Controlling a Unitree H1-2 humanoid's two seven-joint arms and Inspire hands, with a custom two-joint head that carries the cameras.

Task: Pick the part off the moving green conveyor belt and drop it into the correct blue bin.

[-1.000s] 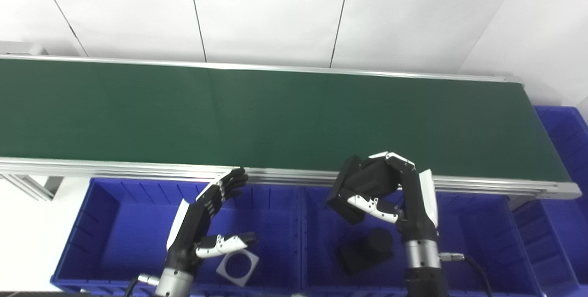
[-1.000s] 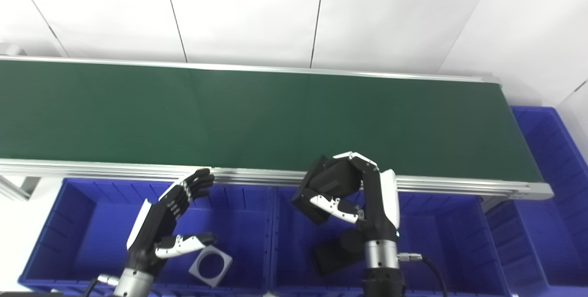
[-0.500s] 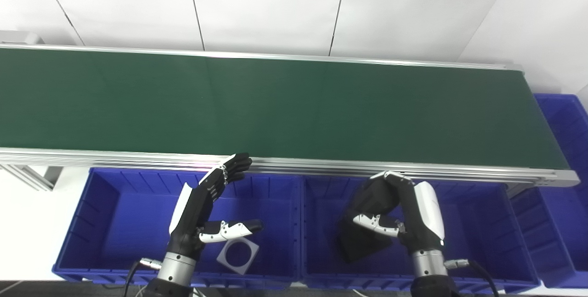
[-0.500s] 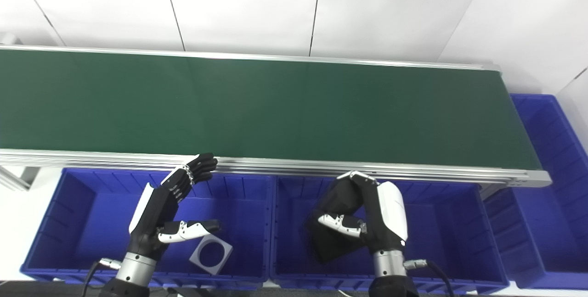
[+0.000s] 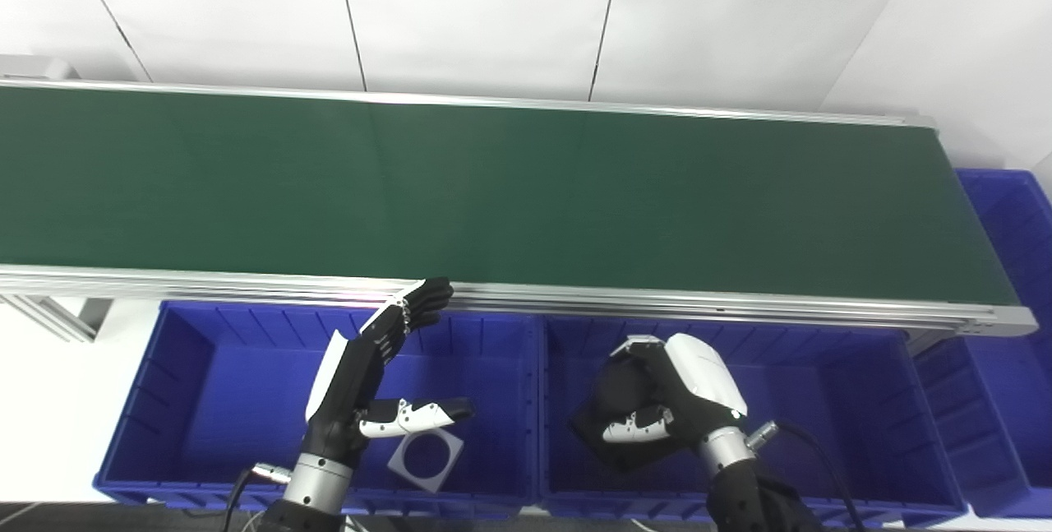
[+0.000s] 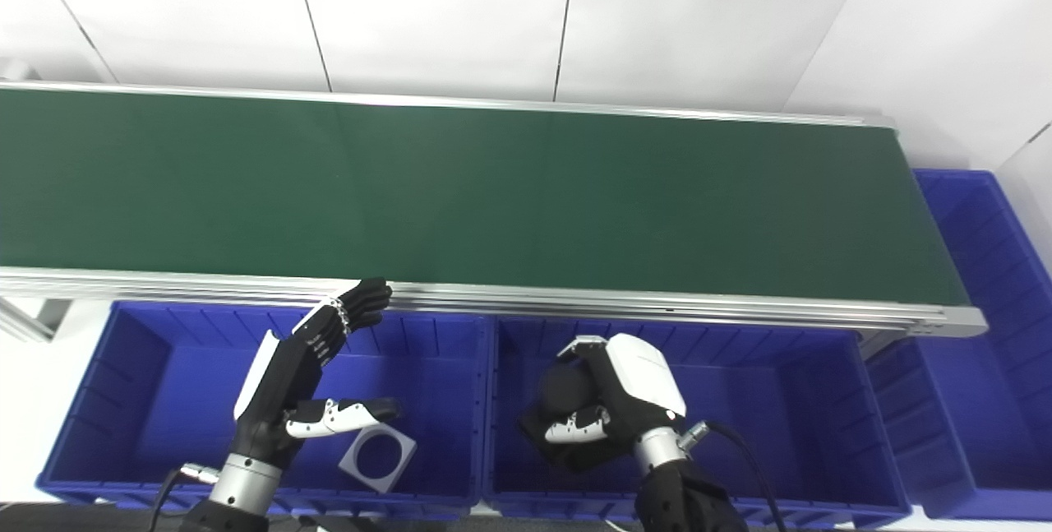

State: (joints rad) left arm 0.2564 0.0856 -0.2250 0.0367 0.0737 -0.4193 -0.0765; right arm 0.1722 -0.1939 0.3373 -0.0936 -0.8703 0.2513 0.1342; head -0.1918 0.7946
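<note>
My right hand [image 5: 678, 396] is down inside the middle blue bin [image 5: 830, 425], fingers curled around a black blocky part [image 5: 612, 433], which also shows in the right eye view [image 6: 567, 400]. The part sits low near the bin floor; a second black part seen there earlier cannot be told apart from it. My left hand [image 5: 370, 380] is open and empty, held upright over the left blue bin [image 5: 222, 409]. The green conveyor belt [image 5: 493, 187] carries nothing in view.
A grey square plate with a round hole [image 5: 426, 460] lies on the left bin's floor under my left thumb. A third blue bin [image 5: 1015, 269] stands at the belt's right end. The belt's aluminium rail [image 5: 575, 300] runs just above the bins.
My right hand has carried the black part from the belt's front edge down into the middle bin and turned palm-down. The left hand has barely moved. The camera tilted slightly.
</note>
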